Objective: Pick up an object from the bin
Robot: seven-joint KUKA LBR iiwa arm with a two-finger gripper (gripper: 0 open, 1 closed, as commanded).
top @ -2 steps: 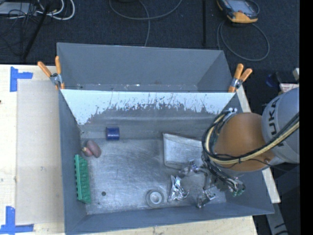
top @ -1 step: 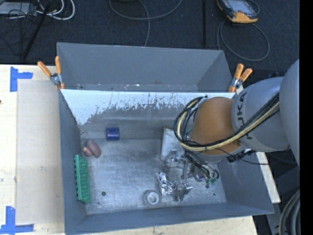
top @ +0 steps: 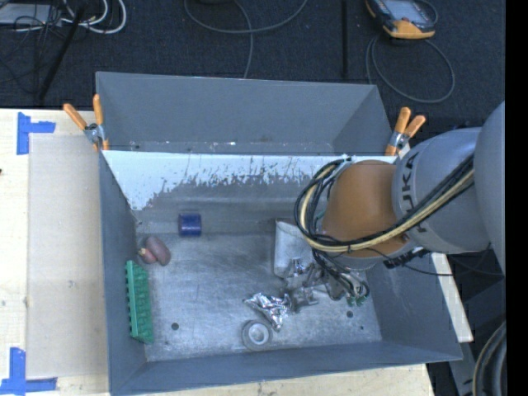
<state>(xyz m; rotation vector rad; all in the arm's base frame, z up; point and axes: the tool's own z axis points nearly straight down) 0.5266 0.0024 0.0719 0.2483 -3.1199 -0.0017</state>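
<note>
As the arm stands low in the right half of the grey metal bin (top: 239, 122), the entries run as follows.

Item 1, claw (top: 307, 291): down near the bin floor, under the orange wrist cover (top: 363, 205) and its looped cables (top: 309, 213). Whether it is released or clenched cannot be told from where I stand. Nothing can be seen gripped in it.

Item 2, crumpled silver foil (top: 268, 305): on the floor toward the near wall, just beside the claw on its left. This is the likeliest thing to be picked, being nearest.

Item 3, tape-like ring (top: 256, 333): flat on the floor, just in front of the foil.

Item 4, pale grey flat piece (top: 287, 242): propped up just behind the claw. I cannot tell whether the two touch.

Item 5, blue block (top: 190, 223), pinkish-brown lump (top: 154, 252) and green toothed strip (top: 139, 301): well apart from the claw, along the left side.

Risks, as I judge them:
- The foil is light and irregular, so a closing claw may pinch one loose fold and tear it, or let it slip on the lift.
- A claw set off-centre may push the foil along the smooth metal instead of catching it.
- The foil may nudge the ring or drag it along.
- The flat piece behind may be knocked over or wedged against the wrist.
- The cables hang low and could snag.
</note>
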